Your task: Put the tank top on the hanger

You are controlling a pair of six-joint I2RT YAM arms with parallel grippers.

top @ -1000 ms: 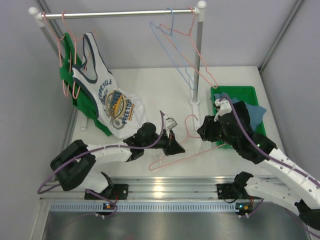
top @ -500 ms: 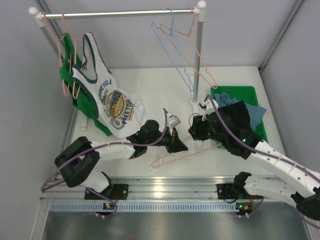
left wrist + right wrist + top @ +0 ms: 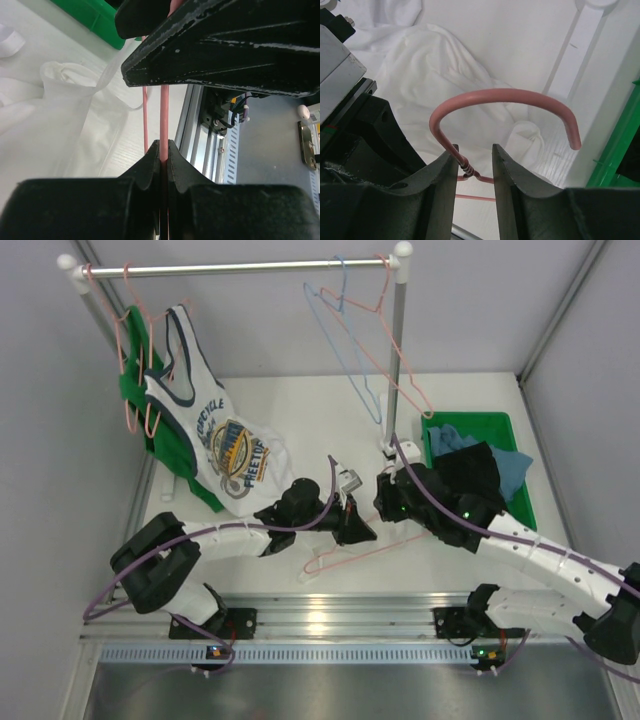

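Lower centre of the top view: the left gripper [image 3: 163, 146] is seen clenched on a pink wire of the hanger [image 3: 505, 92]. The right gripper [image 3: 475, 152] is set astride the hanger's twisted neck just under the hook, with its fingers apart; the wire is touched by one finger only and is not pinched. The tank top [image 3: 445, 75] is found crumpled on the table [image 3: 330, 410] beneath and beyond the hook, its straps on the hanger. Further up, a green bin [image 3: 480, 418] is noted at right, and a rail [image 3: 230, 268] across the top.
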